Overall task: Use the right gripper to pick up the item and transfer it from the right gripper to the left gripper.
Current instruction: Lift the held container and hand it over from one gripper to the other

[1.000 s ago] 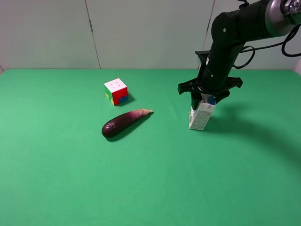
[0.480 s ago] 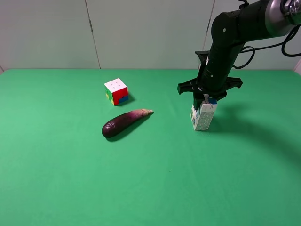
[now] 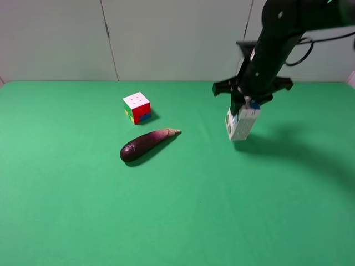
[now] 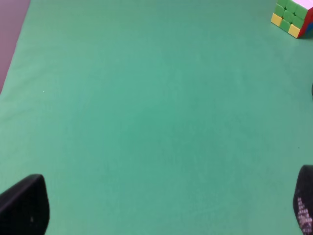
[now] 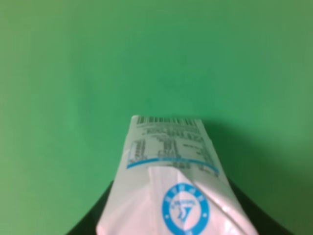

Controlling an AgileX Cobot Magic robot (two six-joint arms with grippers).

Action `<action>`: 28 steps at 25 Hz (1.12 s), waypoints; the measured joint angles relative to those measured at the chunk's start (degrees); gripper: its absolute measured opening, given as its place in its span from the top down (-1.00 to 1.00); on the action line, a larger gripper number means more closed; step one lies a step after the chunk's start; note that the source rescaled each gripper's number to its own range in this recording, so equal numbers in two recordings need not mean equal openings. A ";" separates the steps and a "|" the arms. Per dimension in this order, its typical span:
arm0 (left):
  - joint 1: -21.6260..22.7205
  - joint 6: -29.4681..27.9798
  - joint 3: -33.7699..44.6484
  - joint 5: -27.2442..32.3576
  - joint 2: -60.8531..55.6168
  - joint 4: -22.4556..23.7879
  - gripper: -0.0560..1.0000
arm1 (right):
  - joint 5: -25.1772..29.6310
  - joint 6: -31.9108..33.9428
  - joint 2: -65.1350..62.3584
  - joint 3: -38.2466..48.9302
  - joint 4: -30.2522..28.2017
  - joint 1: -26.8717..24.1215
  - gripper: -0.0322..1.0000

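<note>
Pickup looks done: the right gripper [image 3: 246, 103] pinches the carton [image 3: 241, 123] by its folded top. The carton hangs slightly tilted over the green table [image 3: 166, 221], and its shadow falls a little to one side. That suggests it is off the cloth, though the high view alone cannot settle it.

The left gripper [image 4: 164, 209] is out of the high view. Its own camera shows its fingers spread wide with nothing between them, above bare cloth.

The handover is the step ahead. It calls for the right arm to bring the carton toward the middle and for the left arm to come up to meet it. The carton's lower body is free below the right fingers, which is the natural place for the left fingers to close. The right grip should let go only once that hold is firm.

Room is generous. The puzzle cube [image 3: 137, 107] and the eggplant [image 3: 148, 143] lie well apart from the carton, left of centre — a transfer kept at height would pass over them. The near half of the table is bare. The far edge and the wall sit close behind the right arm, so motion is better directed inward.
</note>
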 joint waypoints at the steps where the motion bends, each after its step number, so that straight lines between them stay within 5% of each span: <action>1: 0.00 0.00 0.00 0.00 0.00 0.00 -1.00 | 0.00 0.00 -1.36 0.00 0.00 0.00 0.93; 15: 0.00 0.00 0.00 0.00 0.00 0.00 -1.00 | 2.39 -1.87 -13.93 0.00 7.28 0.00 0.93; 28: 0.00 0.00 0.00 0.00 0.00 -0.28 -0.97 | 7.70 -32.77 -14.03 0.08 33.44 0.00 0.93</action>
